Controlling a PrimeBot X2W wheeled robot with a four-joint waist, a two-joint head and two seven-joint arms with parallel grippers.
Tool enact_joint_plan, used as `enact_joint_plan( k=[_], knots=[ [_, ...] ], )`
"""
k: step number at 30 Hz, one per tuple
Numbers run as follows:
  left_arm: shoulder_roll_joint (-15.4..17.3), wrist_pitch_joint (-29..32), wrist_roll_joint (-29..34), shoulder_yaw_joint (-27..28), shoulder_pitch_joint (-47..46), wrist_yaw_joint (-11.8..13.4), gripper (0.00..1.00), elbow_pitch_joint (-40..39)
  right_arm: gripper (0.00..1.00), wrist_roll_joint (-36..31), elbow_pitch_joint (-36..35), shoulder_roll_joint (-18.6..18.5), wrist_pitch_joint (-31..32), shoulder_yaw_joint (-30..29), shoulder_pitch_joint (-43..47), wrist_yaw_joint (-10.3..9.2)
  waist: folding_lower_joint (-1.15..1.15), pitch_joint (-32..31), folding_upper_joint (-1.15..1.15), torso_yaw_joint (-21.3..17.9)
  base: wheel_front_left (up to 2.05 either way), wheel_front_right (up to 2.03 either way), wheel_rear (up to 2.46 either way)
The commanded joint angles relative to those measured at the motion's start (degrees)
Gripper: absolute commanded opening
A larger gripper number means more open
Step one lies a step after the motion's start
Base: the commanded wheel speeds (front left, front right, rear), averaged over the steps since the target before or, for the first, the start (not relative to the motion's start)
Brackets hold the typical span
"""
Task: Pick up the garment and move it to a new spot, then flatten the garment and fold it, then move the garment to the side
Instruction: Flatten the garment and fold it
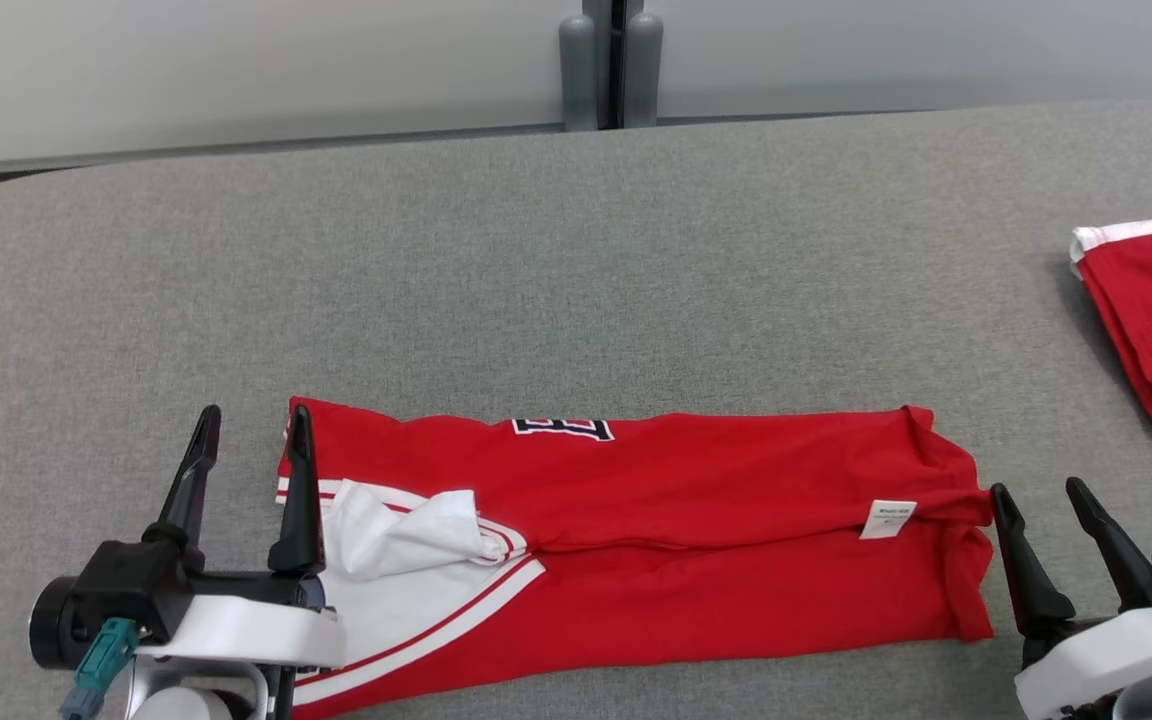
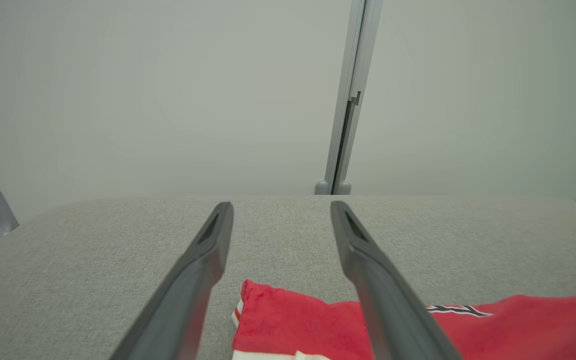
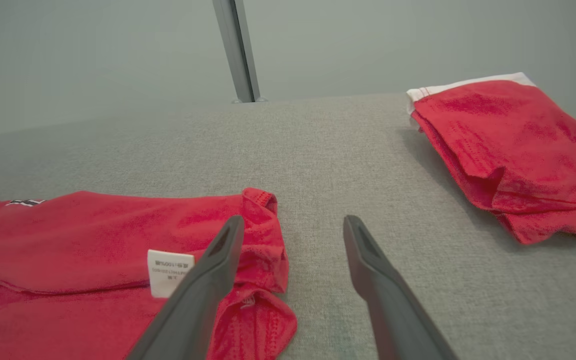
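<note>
In the head view your red jersey [image 1: 636, 520] lies as a long band on the grey table [image 1: 536, 250], long axis left to right, with the left gripper [image 1: 254, 412] at its white-trimmed end and the right gripper [image 1: 1037, 487] just beside the other, both spread wide and empty. The left wrist view puts the jersey's corner low between the fingers. The right wrist view puts the end with the white label [image 3: 168, 272] behind the finger on that view's left, so each arm is nearest its own end

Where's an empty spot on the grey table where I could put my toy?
The widest bare stretch of the table runs behind the long red garment to the far edge. A smaller gap lies between its right end and the folded red garment. Crowded near edge: left gripper, right gripper flank it.
</note>
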Motion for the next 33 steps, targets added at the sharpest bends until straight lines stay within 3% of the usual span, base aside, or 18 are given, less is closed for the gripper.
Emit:
enact_joint_plan(
  k=[1,8,13,14,16,23,33],
  knots=[
    [0.16,-0.30,0.38,-0.10,-1.33,-0.24,1.00,0.03,1.00,0.69,1.31,-0.07,-0.73,0.40,-1.50,-0.03,0.00,2.14,0.00,1.07,0.00,0.00,0.00],
    [-0.63,-0.86,0.68,-1.26,-5.03,-1.24,1.00,1.17,1.00,4.06,12.33,0.78,-3.57,4.91,-7.27,-0.03,0.00,6.42,0.00,2.45,0.00,0.00,0.00],
    [-0.91,-1.25,0.69,-1.40,-6.60,-1.81,1.00,2.47,1.00,6.93,19.02,2.55,-3.01,10.37,-6.47,0.14,0.00,7.50,0.00,3.04,0.00,0.00,0.00],
    [-0.99,-1.34,0.68,-1.41,-6.64,-1.94,1.00,2.69,0.79,7.70,19.91,2.95,-3.29,11.29,-6.09,0.14,0.00,7.52,0.00,3.07,0.00,0.00,0.00],
    [-1.12,-1.38,0.61,-1.21,-6.75,-1.86,1.00,3.12,0.00,8.60,21.50,3.32,-3.96,12.72,-5.75,0.14,0.00,7.44,0.00,2.90,0.00,0.00,0.00],
    [-0.76,-1.68,0.55,-0.50,-6.78,-1.95,1.00,4.00,0.00,10.64,22.81,1.05,-7.58,12.84,-7.69,-0.10,0.00,6.86,0.00,1.04,0.00,0.00,0.00],
    [-0.02,-1.52,0.31,-0.50,-6.23,-2.01,1.00,4.23,0.00,9.77,23.87,-5.79,-10.62,5.30,-8.42,-0.21,0.00,5.45,0.00,-1.17,0.00,0.00,0.00]
  ],
)
